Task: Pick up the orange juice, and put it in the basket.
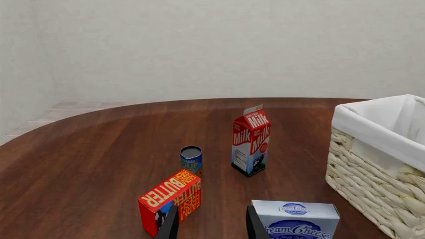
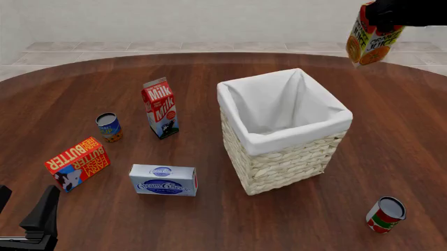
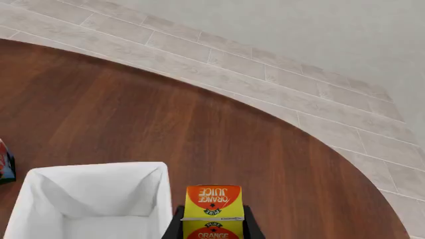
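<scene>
Hiding the orange juice (image 2: 373, 41) top (cropped too), right fingers (image 2: 388, 21).

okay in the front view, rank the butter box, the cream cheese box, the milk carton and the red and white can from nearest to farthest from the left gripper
1. Butter box, just ahead of the left gripper.
2. Cream cheese box, to the gripper's right.
3. Milk carton, farther ahead, mid-table.
4. Red and white can, far across on the right side.

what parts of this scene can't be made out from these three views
- Right gripper, front view: frame edge cuts it; fingers in front of the orange juice's top.
- Basket floor: walls hide it.
- Left gripper, left wrist view: only fingertips show.
- Small blue can: label too small.
</scene>
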